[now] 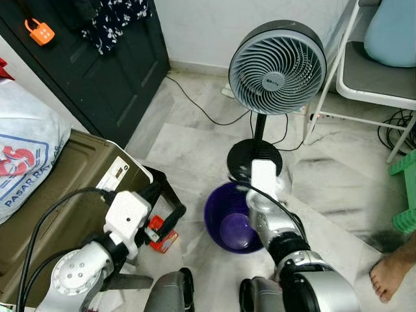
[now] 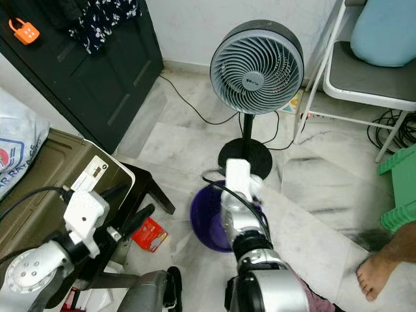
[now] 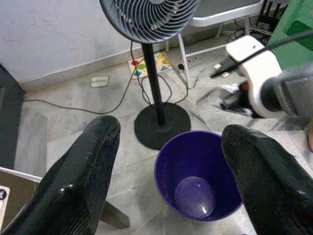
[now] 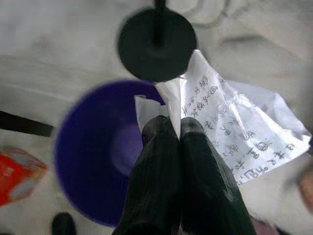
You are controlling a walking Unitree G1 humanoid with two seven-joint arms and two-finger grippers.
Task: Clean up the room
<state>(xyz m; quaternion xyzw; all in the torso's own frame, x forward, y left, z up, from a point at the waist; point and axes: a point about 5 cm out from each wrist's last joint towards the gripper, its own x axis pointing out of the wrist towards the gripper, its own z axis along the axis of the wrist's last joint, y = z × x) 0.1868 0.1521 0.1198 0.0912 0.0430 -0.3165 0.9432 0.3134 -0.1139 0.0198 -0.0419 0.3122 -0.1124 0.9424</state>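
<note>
In the left eye view the right arm reaches forward and down at the centre, its white wrist block above the far right rim of one purple bucket (image 1: 229, 221) standing on the marble floor (image 1: 182, 146); the left arm bends in from the near left, with the left gripper (image 1: 155, 211) over one red packet (image 1: 161, 238) lying on the floor left of the bucket. One standing fan (image 1: 277, 67) rises just beyond the bucket, one dark door (image 1: 97, 71) stands far left with one orange padlock (image 1: 39, 31) on it, and one bare foot (image 1: 391, 274) of a person shows near right. The right eye view gives the same layout, the fan's round black base (image 2: 246, 156) just behind the bucket. In the left wrist view the two black fingers (image 3: 80, 178) stand wide apart holding nothing, the bucket between them and beyond. In the right wrist view the right gripper (image 4: 173, 128) is closed tight on one crumpled white sheet of paper (image 4: 230, 132) covered in handwritten lines, pinched at its corner above the bucket's rim, most of it spreading out beyond the rim.
</note>
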